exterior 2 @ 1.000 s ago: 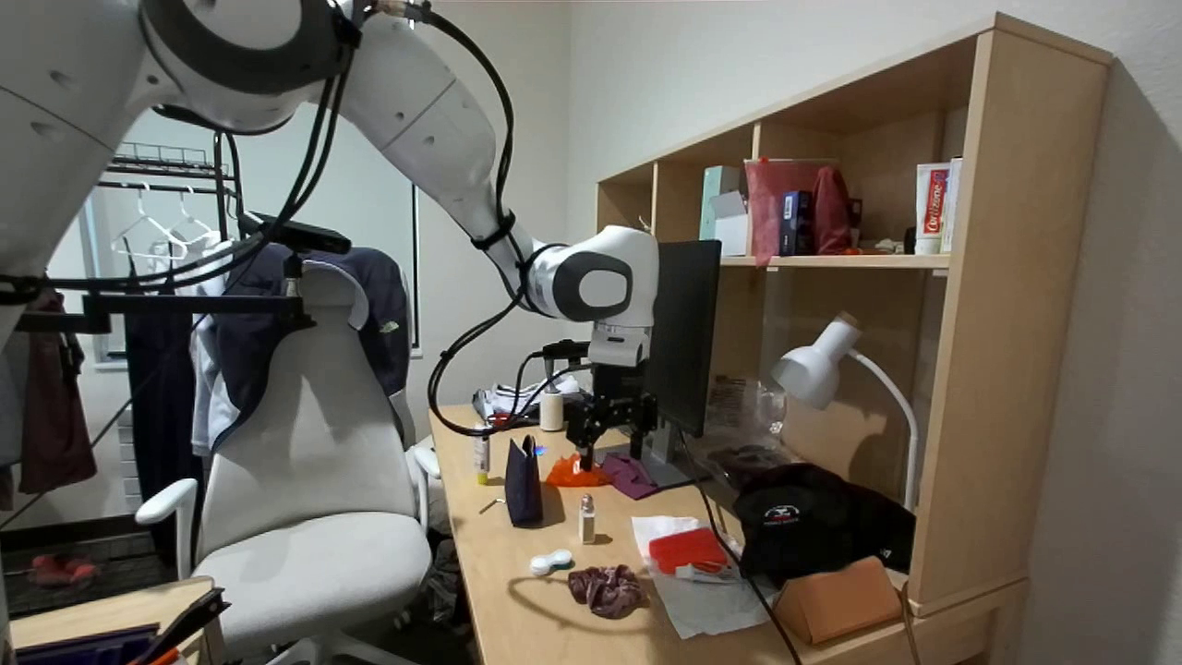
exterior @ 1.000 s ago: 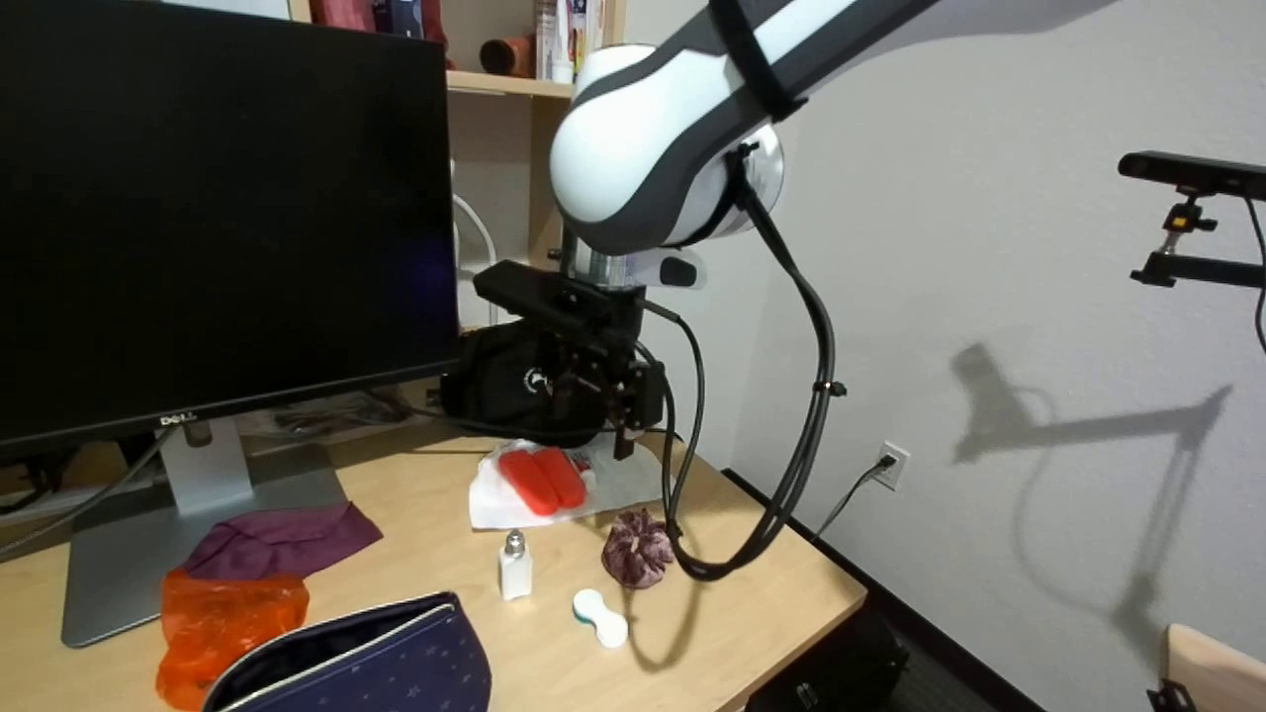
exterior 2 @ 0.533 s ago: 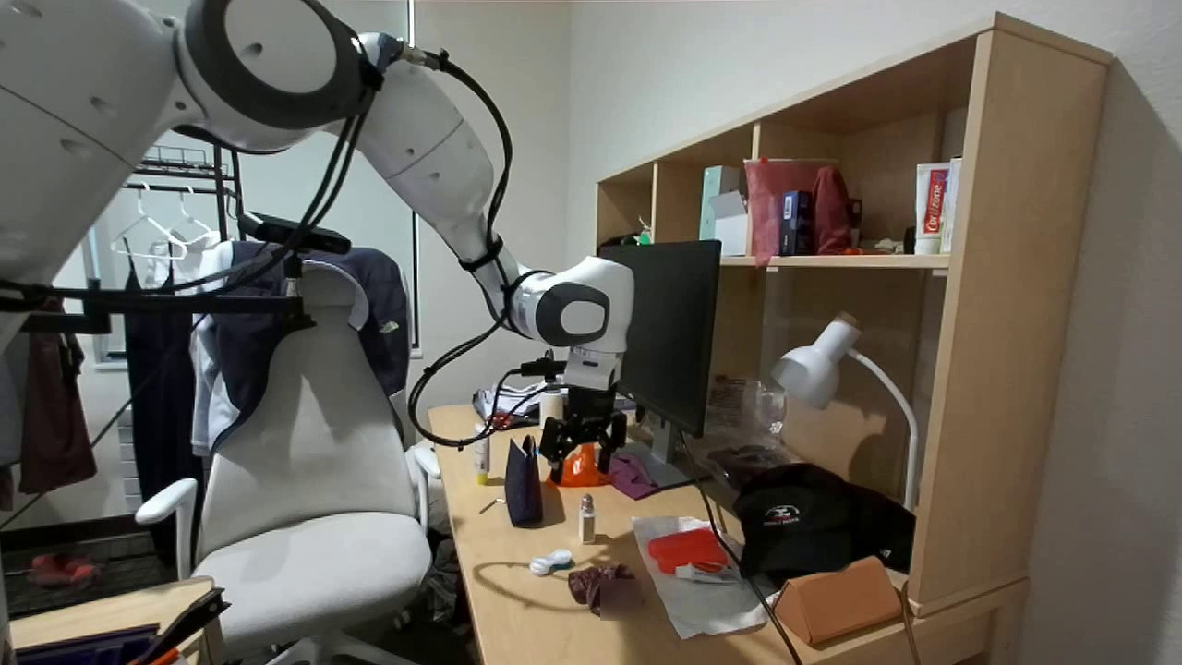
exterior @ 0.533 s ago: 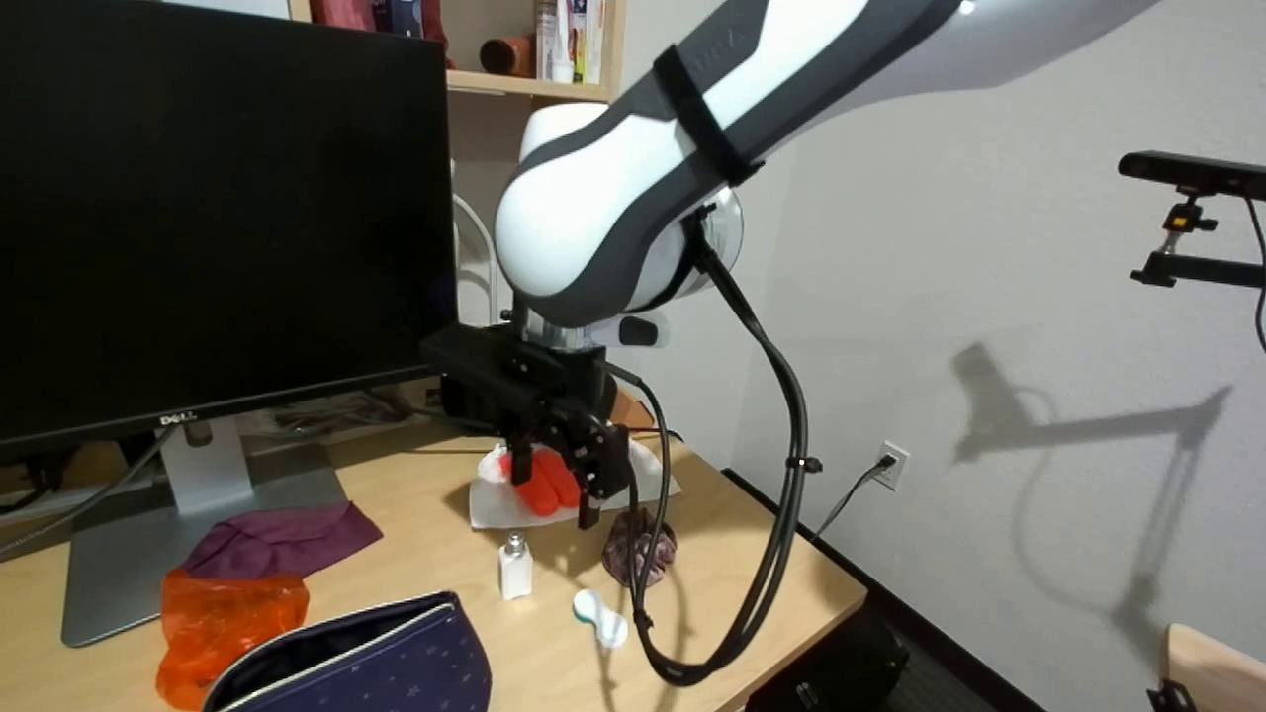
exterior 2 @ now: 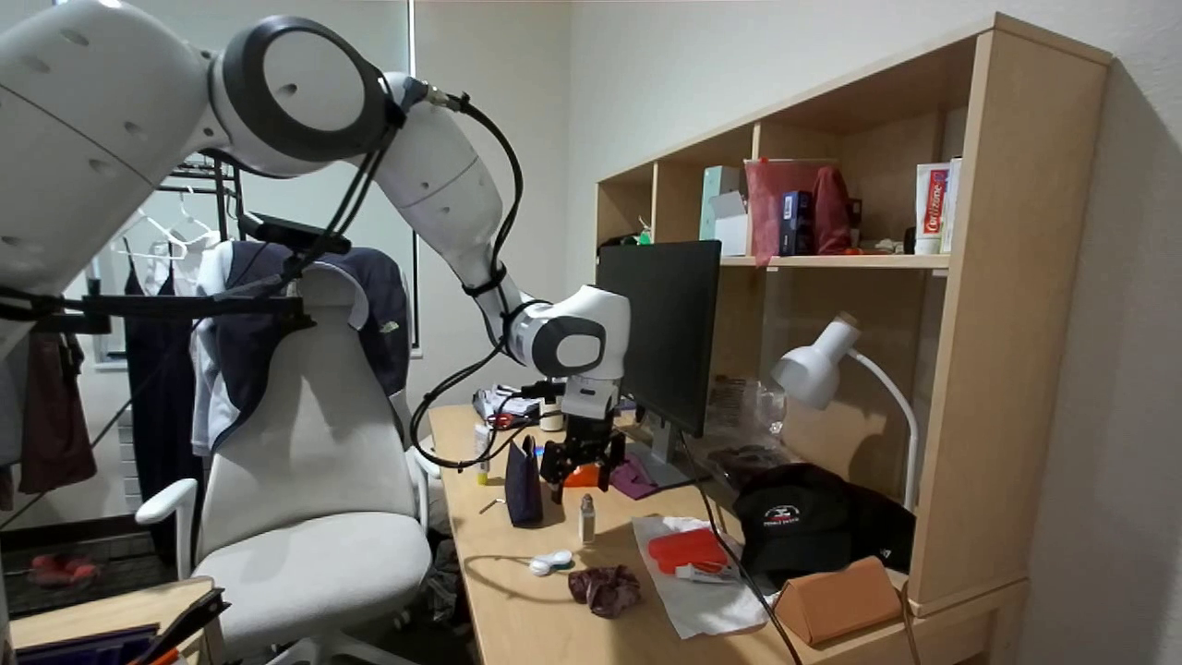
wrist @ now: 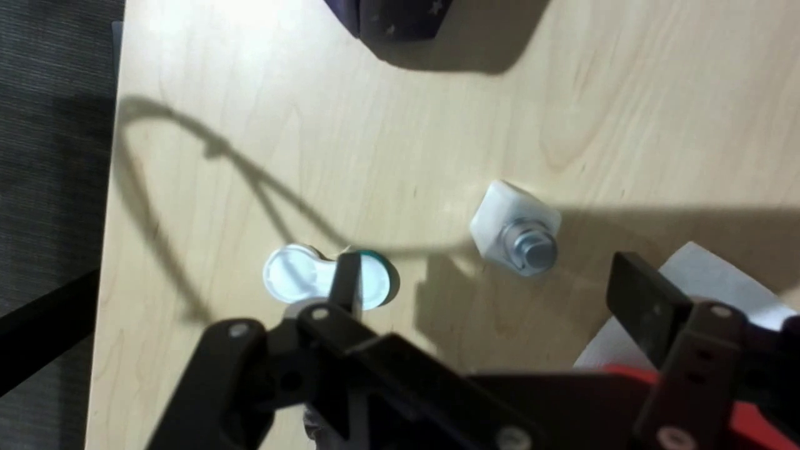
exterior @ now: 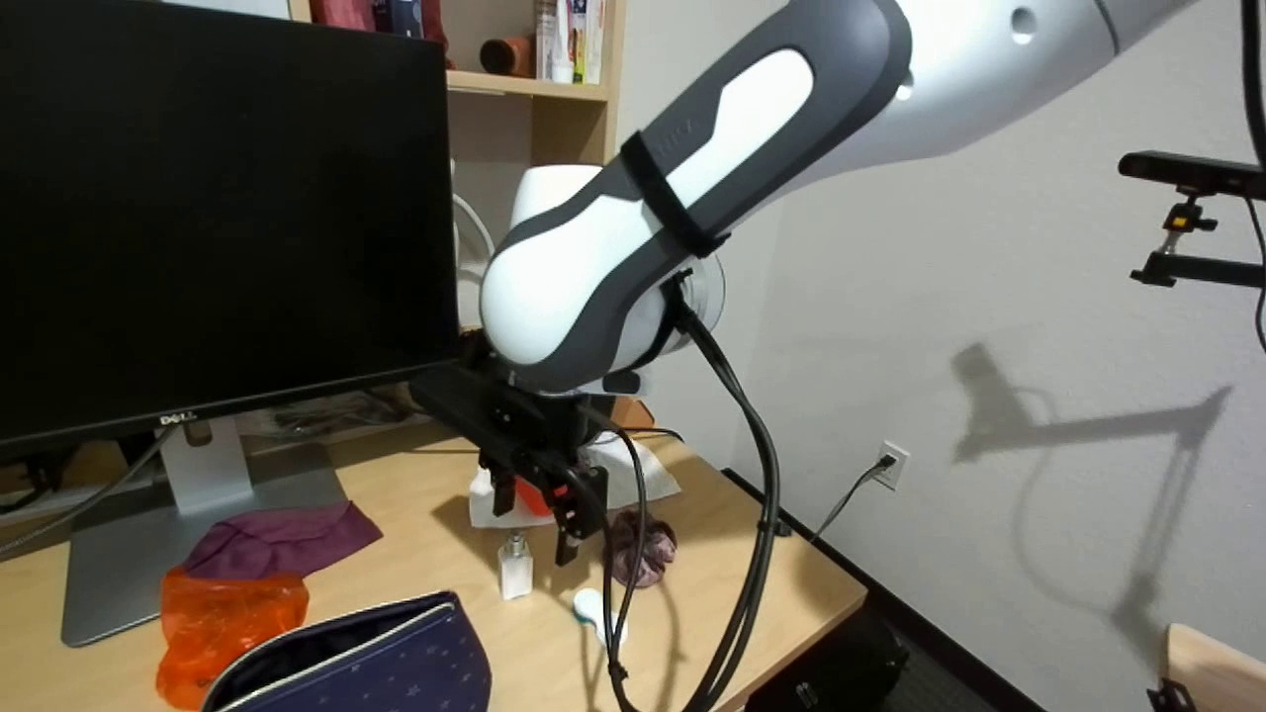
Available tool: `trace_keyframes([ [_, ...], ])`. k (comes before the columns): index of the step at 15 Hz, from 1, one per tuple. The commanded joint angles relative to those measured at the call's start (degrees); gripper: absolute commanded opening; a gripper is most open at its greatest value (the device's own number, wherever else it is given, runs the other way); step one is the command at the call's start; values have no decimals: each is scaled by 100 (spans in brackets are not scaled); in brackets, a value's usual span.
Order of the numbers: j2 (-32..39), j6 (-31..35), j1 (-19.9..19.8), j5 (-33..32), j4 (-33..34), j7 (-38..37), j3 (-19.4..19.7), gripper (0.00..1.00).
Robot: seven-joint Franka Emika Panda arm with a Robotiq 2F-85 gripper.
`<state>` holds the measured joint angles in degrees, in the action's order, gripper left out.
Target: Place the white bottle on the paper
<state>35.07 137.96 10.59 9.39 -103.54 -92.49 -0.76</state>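
Free room: strip of desk (wrist: 576, 280) between white bottle (exterior: 515, 572) and paper (exterior: 657, 480). Obstacles, in an exterior view: red object (exterior: 533, 498) on paper's left; scrunchie (exterior: 656, 550) right of bottle; navy pouch (exterior: 381, 658) near left.

The jaws are spread above the tabletop (exterior 2: 554, 637), near the bottle (exterior 2: 587, 525), which is set upright. The paper (exterior 2: 711, 610) is partly covered by a red object (exterior 2: 683, 550) and a tube (exterior 2: 704, 574).

"DELL" on a monitor (exterior: 223, 222), "Cortizone" on a white package (exterior 2: 933, 209)
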Motion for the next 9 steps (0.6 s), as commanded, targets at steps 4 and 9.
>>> trace_keyframes([
  [4, 402, 403, 2, 39, 354, 100, 50, 77],
  [9, 563, 361, 57, -21, 596, 49, 117, 45],
])
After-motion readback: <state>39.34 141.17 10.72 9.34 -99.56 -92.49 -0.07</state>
